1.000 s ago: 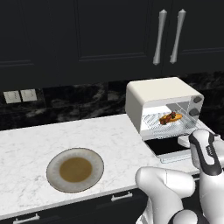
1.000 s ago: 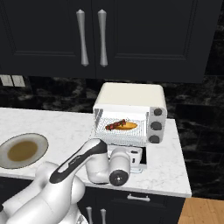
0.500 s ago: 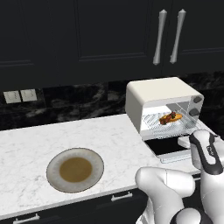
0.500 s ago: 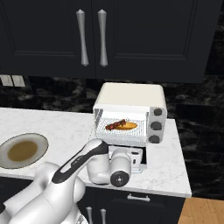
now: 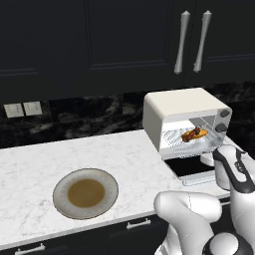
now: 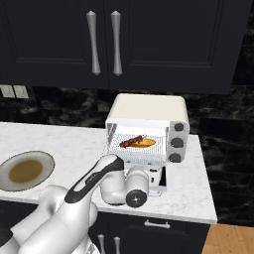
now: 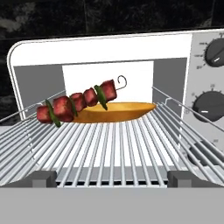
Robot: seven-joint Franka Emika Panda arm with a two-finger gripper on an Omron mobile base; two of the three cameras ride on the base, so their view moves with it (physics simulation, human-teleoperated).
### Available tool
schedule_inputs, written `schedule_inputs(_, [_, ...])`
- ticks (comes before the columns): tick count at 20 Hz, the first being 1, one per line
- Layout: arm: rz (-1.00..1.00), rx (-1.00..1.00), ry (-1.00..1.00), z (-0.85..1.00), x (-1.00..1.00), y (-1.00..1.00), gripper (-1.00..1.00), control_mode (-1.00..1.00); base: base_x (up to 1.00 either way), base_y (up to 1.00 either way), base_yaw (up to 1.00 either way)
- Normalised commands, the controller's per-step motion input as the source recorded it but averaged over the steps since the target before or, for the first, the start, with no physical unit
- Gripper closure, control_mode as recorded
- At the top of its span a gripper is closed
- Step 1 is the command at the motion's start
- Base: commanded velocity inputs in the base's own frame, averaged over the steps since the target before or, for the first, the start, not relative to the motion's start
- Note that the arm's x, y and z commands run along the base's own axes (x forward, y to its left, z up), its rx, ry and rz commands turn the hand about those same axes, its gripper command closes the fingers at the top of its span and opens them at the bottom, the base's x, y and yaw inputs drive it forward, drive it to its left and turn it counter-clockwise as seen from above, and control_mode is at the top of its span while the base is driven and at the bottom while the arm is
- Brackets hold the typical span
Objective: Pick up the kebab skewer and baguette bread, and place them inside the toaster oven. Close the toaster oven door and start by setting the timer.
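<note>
Toaster oven on counter, door flat open: stiff hinged panel, light; best lifted at bar handle on its front edge. Baguette and skewer already on rack, skewer leaning on bread. Gripper spread, empty, facing rack.

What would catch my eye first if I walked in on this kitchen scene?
Probably the cream toaster oven at the right end of the counter, its door folded down, with a skewer leaning on a baguette on the rack. Then the white arm in front of it, and the plate on the marble at left.
</note>
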Motion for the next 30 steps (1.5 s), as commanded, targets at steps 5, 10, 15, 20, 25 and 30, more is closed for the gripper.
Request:
schedule_inputs(5, [0.00, 0.00, 0.00, 0.00, 0.14, 0.00, -1.00, -1.00, 0.00, 0.00, 0.00])
schedule_inputs(10, [0.00, 0.00, 0.00, -0.06, 0.08, 0.00, -1.00, -1.00, 0.00, 0.00, 0.00])
schedule_inputs(15, [0.00, 0.00, 0.00, -0.13, 0.11, 0.01, -1.00, -1.00, 0.00, 0.00, 0.00])
schedule_inputs(20, [0.00, 0.00, 0.00, -0.01, 0.13, 0.00, -1.00, -1.00, 0.00, 0.00, 0.00])
schedule_inputs(25, [0.00, 0.00, 0.00, 0.00, 0.14, 0.00, -1.00, -1.00, 0.00, 0.00, 0.00])
schedule_inputs(30, [0.00, 0.00, 0.00, 0.00, 0.16, 0.00, -1.00, -1.00, 0.00, 0.00, 0.00])
